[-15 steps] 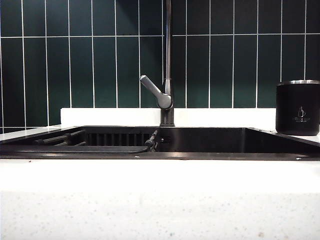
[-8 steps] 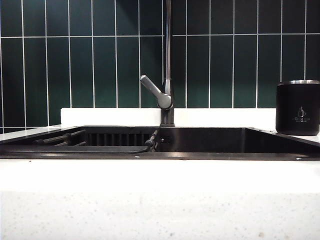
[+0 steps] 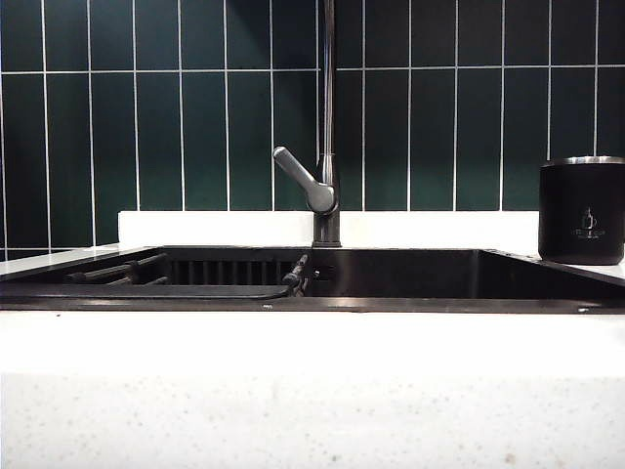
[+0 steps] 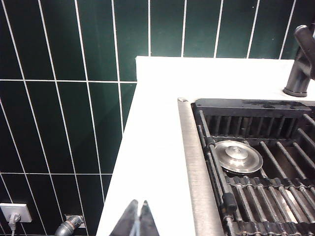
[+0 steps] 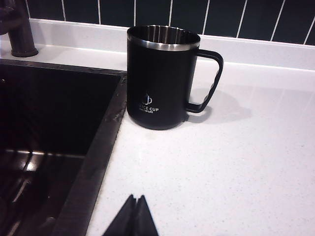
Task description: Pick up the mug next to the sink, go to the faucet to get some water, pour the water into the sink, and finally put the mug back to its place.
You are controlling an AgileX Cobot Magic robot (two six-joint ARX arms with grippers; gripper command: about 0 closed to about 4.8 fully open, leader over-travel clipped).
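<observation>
Mug (image 5: 162, 78) untouched by sink (image 5: 93, 162). R gripper (image 5: 134, 216), L gripper (image 4: 138, 220) both pinched closed, empty. R jaws to be opened, handle (image 5: 209, 81) approached square.

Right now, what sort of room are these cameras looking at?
Most likely a kitchen: a dark sink sunk in a white countertop, a tall faucet against green wall tiles, and a black mug standing beside the basin.

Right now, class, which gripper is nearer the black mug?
Right. The right gripper, shut, hovers over the counter in front of the mug beside the sink. The left gripper, shut, is at the sink's far end; no mug shows there.
</observation>
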